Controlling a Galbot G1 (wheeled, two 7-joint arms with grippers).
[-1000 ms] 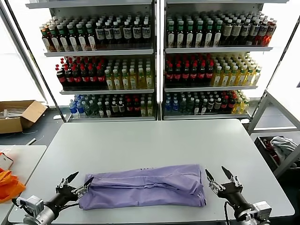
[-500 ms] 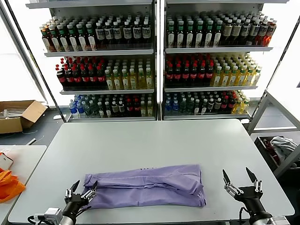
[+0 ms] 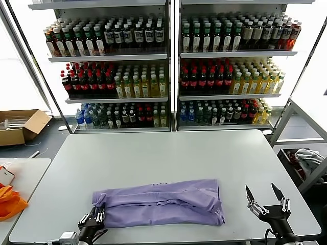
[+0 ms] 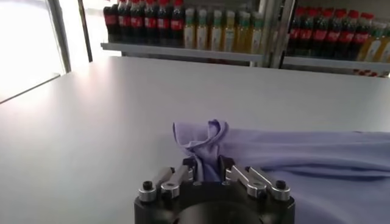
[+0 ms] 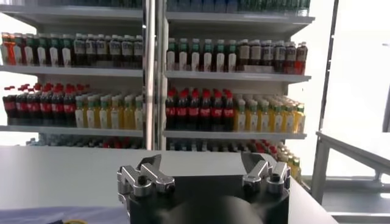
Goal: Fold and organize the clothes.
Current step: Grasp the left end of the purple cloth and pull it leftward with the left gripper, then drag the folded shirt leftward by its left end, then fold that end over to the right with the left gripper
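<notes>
Left pincer [image 3: 95,219] low, clamped on lavender T-shirt [image 3: 163,203] corner.

Left gripper [image 3: 95,220] black-bodied with silver metal finger links, dark bolt heads at the pivots, pale grey wrist housing behind, right gripper [image 3: 265,202] same build, black pointed fingertips, silver linkages, round black bolts, black rounded base

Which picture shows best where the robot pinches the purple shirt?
The left wrist view: the left gripper is shut on a bunched corner of the purple shirt. The head view shows the whole shirt but the pinch only small. The right wrist view shows just a sliver.
</notes>
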